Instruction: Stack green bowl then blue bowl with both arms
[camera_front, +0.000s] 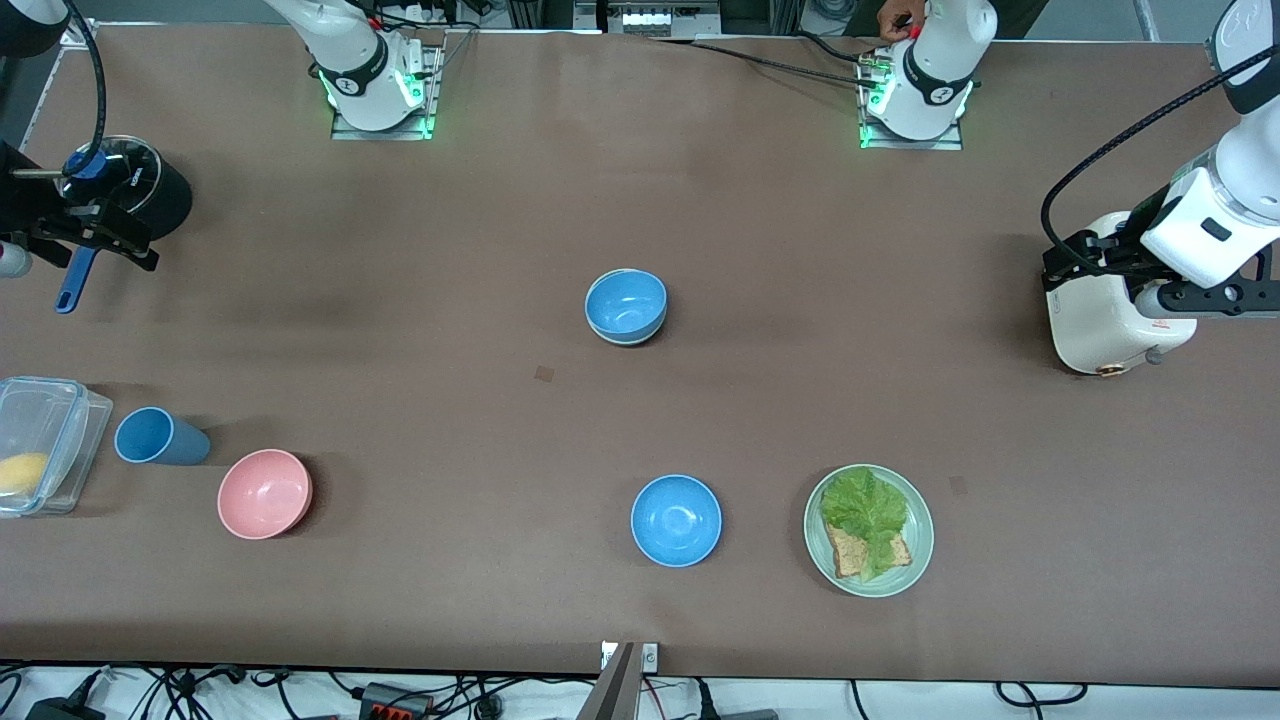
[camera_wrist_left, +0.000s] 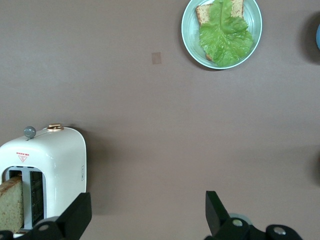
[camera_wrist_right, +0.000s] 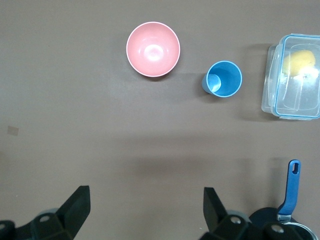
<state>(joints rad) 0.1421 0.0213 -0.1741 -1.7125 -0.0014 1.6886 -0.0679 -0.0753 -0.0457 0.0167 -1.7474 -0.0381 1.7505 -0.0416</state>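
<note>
At mid-table a blue bowl (camera_front: 625, 304) sits nested in another bowl, of which only a thin pale rim shows beneath it; its colour is hard to confirm, though it is consistent with the green bowl (camera_front: 622, 339). A second blue bowl (camera_front: 676, 520) stands alone, nearer the front camera, beside a green plate (camera_front: 916, 560) carrying lettuce (camera_front: 864, 508) and bread (camera_front: 850, 552).

Only the front view shows the stack. The left wrist view shows the plate and a sliver of blue at the frame edge. It also reveals a slice of bread (camera_wrist_left: 10, 207) standing in the white toaster (camera_front: 1095, 325), which the front view does not show.

The left gripper (camera_wrist_left: 148, 215) hangs over the toaster at the left arm's end of the table, jaws spread wide, nothing between them. The right gripper (camera_wrist_right: 146, 212) hangs at the right arm's end over a black pot (camera_front: 160, 195) with a blue handle (camera_front: 75, 280), jaws equally wide and unloaded; the front view cuts it off at the frame edge.

The right wrist view shows the pink bowl (camera_wrist_right: 153, 49), the blue tumbler (camera_wrist_right: 224, 79) and a clear lidded container (camera_wrist_right: 292, 75) holding something yellow, not identifiable.
</note>
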